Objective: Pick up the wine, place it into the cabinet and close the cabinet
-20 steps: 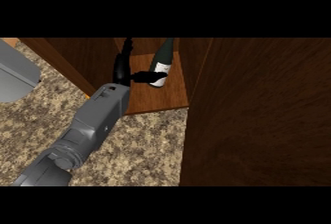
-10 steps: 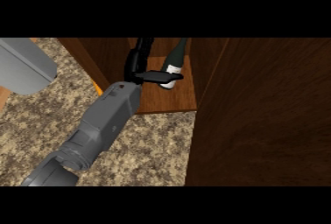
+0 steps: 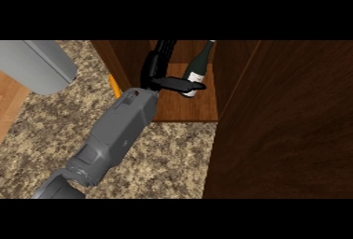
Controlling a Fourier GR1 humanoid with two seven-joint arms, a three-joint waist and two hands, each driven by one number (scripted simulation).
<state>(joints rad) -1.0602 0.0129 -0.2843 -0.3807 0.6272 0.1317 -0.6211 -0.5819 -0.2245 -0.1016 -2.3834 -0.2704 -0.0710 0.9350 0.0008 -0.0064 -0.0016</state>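
A dark wine bottle (image 3: 198,70) with a white label stands upright on the wooden floor of the open cabinet (image 3: 186,112). My left hand (image 3: 160,65) reaches into the cabinet just left of the bottle. Its fingers (image 3: 164,49) stretch straight toward the back, with a gap between them and the glass. The thumb (image 3: 180,85) sticks out to the right and lies across the bottle's lower label. My grey forearm (image 3: 117,130) runs up from the lower left. My right hand shows nowhere.
The open cabinet door (image 3: 283,121), a large dark wood panel, fills the right side. A speckled stone counter (image 3: 165,163) lies below the cabinet. A grey rounded object (image 3: 38,65) sits at the upper left over a strip of light wood (image 3: 10,107).
The hand and bottle now sit further right in the picture but no deeper in the cabinet. The bottle stands as it did before. The hand's pose beside it is unchanged.
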